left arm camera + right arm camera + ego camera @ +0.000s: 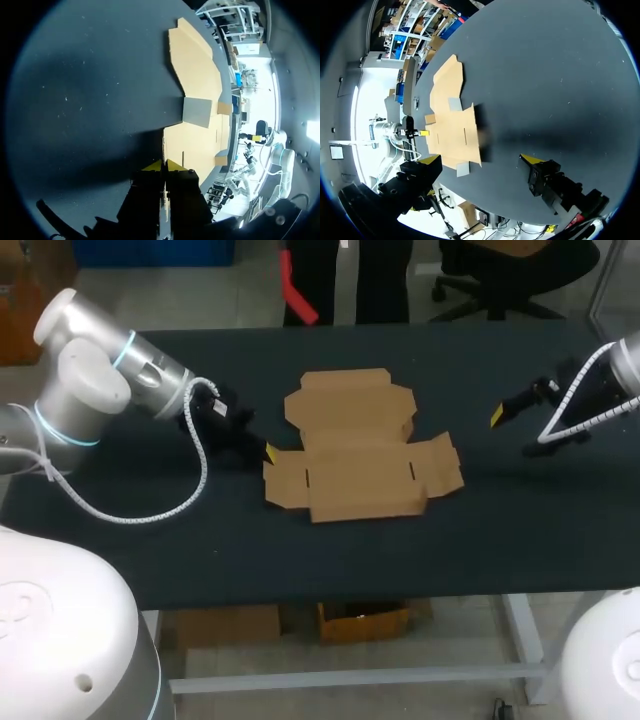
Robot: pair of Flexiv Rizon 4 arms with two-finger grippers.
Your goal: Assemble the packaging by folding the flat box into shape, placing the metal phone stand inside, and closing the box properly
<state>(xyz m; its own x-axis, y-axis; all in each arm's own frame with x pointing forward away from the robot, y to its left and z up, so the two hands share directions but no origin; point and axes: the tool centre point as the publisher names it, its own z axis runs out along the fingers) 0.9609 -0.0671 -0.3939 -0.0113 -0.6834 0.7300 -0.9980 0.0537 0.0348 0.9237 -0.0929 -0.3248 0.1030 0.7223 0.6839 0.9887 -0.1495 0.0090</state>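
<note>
The left gripper [163, 165] has its two yellow tips closed on the thin edge of the box's left flap. It sits low, at the left edge of the flat box [358, 445]. The right gripper [481, 159] has its jaws spread wide and empty, off the box's right side and clearly apart from it. The box lies unfolded on the black table [500, 530], flaps spread out

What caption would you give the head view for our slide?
Flat box lies unfolded on the table, left gripper closed on its left flap, right gripper apart.
</note>
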